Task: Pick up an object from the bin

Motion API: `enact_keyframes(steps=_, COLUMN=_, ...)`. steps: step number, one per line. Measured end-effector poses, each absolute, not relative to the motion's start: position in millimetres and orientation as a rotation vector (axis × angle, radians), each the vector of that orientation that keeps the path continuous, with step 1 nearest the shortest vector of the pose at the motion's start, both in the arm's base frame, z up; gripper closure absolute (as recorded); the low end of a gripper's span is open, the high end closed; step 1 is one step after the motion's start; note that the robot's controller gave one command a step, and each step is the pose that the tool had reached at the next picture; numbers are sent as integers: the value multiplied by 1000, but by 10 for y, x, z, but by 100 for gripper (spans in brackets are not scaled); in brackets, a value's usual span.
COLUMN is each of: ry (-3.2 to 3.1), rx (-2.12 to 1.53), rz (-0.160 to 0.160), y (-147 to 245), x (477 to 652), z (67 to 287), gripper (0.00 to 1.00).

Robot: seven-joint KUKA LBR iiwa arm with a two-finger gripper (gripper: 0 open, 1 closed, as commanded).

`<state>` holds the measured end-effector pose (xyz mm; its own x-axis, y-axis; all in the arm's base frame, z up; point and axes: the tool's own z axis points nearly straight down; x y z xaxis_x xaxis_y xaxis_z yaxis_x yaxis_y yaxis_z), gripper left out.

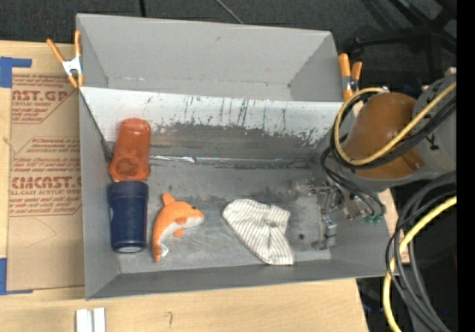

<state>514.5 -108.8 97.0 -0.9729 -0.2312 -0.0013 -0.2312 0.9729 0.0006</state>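
The crumpled white cloth with thin grey stripes [260, 230] lay on the bin floor near the front, right of the middle, nearest the jaws. The jaws hung low just to its right, lost among metal parts and cables, so I could not tell whether they stood open or closed. Left of the cloth lay an orange-and-white plastic fish toy [174, 223]. Beyond it, a dark blue cylindrical cup [128, 215] and an orange plastic cylinder [131, 148] lay end to end along the left wall. The scuffed grey metal bin [223, 108] sat on a pale wooden bench [223, 312].
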Motion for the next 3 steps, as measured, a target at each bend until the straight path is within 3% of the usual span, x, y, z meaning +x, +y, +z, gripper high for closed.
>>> enact_keyframes(steps=1, ry=3139, rx=114, rz=2, y=-902, x=5121, z=860, gripper=0)
enact_keyframes(steps=2, ry=3131, rx=-258, rz=0, y=-735, x=5009, z=782, gripper=0)
enact_keyframes(steps=3, ry=3100, rx=-497, rz=-1, y=-481, x=5051, z=767, gripper=0)
